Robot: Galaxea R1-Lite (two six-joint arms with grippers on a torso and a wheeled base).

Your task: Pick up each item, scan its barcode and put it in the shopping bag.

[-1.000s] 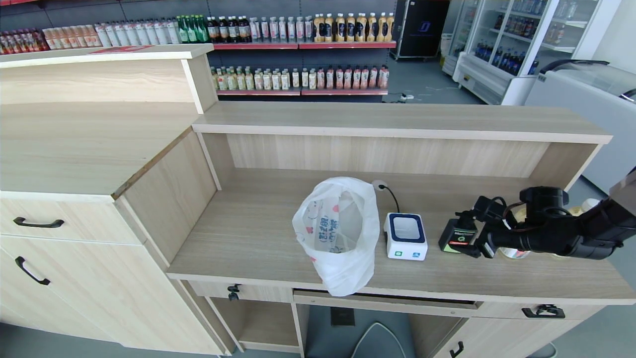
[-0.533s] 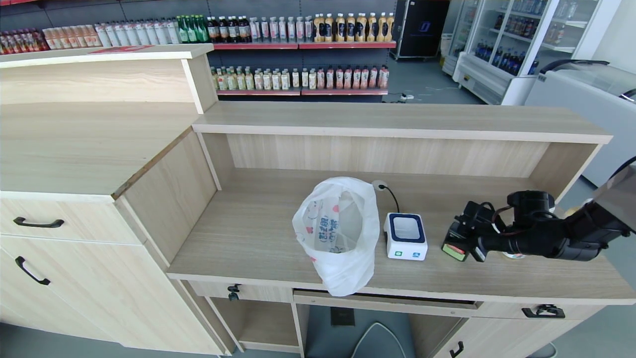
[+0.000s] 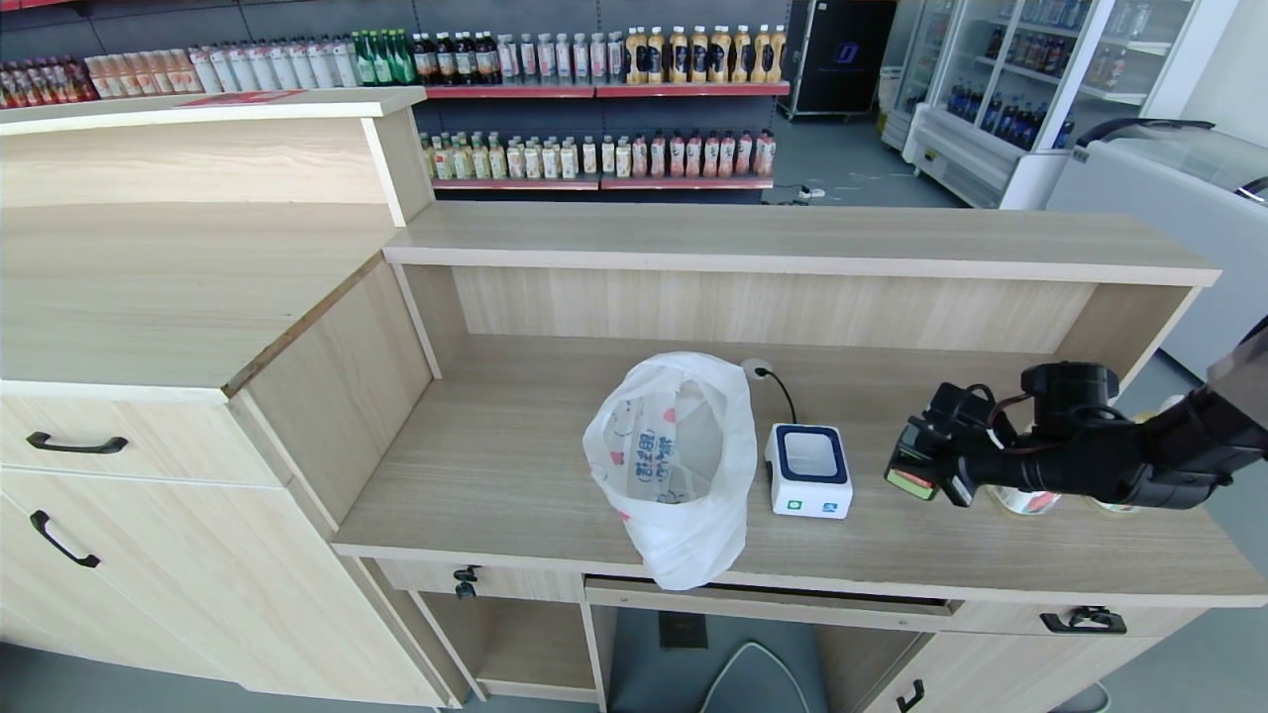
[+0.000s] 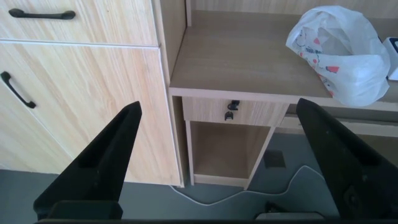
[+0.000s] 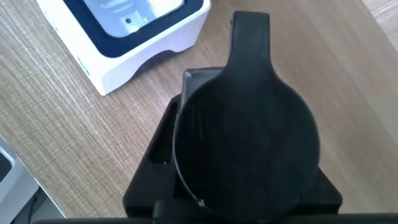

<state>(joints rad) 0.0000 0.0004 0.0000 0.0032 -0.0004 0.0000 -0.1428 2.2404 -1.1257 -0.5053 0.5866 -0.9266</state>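
My right gripper [image 3: 931,458] is shut on a small black pump bottle with a green and red label, holding it tilted just above the counter, to the right of the white barcode scanner [image 3: 809,469]. The white plastic shopping bag [image 3: 674,458] stands open on the scanner's left. In the right wrist view its black pump head covers most of the bottle [image 5: 152,174], with the scanner [image 5: 124,31] a short way beyond. My left gripper [image 4: 217,168] hangs open and low beside the cabinet, far from the bag [image 4: 339,53].
Two small containers [image 3: 1022,501] [image 3: 1117,507] stand on the counter [image 3: 495,465] partly behind my right arm. A raised shelf [image 3: 792,243] runs along the counter's back. A taller cabinet [image 3: 149,297] closes off the left. The scanner's cable [image 3: 783,388] runs to the back.
The right gripper tipped the black bottle from upright on the counter and raised it slightly. The bag and scanner kept still.
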